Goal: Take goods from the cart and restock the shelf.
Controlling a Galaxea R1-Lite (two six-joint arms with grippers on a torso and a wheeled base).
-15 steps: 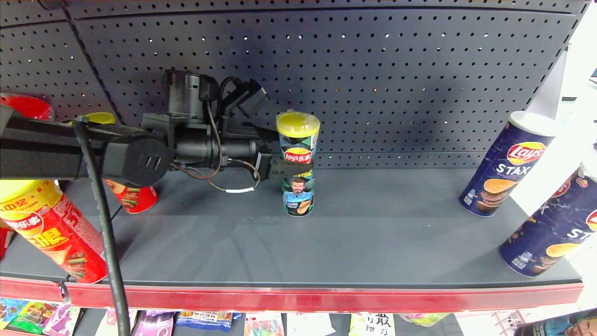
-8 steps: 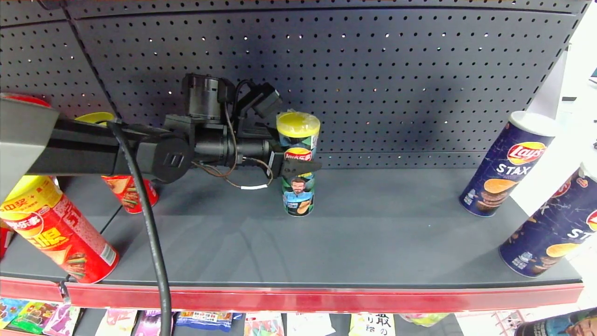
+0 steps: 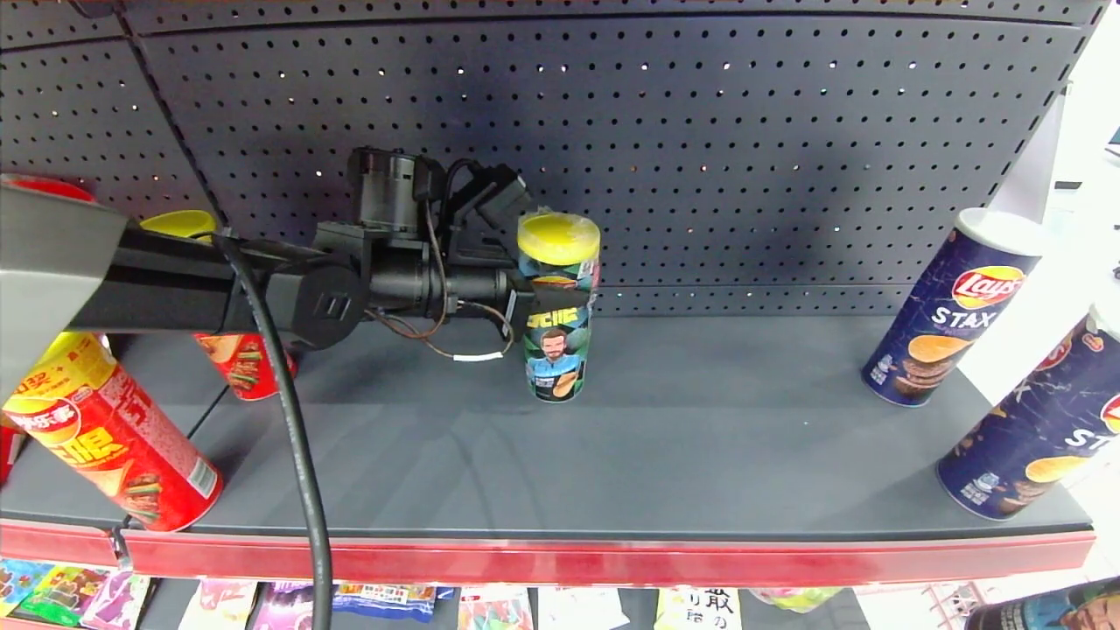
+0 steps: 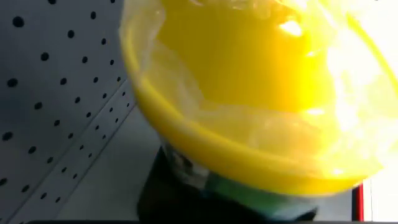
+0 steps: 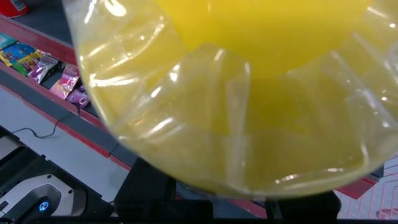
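The right gripper [image 5: 224,208] is nearest. Its dark jaws sit on either side of a second can [image 5: 249,93], whose yellow lid hangs above the aisle floor, so I judge it clamped on that can and waiting its turn.

At the front of the shelf [image 3: 700,455], a red can [image 3: 105,437] leans on the left and two blue cans [image 3: 1032,429] lean on the right.

Farther in, near the middle of the shelf, the left gripper [image 3: 560,313] is closed around the waist of the green can [image 3: 555,372]. The can's foot rests on the shelf board and its yellow lid [image 4: 249,93] sits close under the wrist camera.

Over the last second this arm has pushed in toward the can. Since half a second ago the can has hardly turned, but its round logo is now mostly covered by the gripper's finger. Its foot has also slid a little to the left, and it now stands slightly off upright.

The can is on the shelf but not yet let go. It probably needs squaring up before the jaws part, or it may tip.

Behind it is the pegboard back panel [image 3: 700,157].
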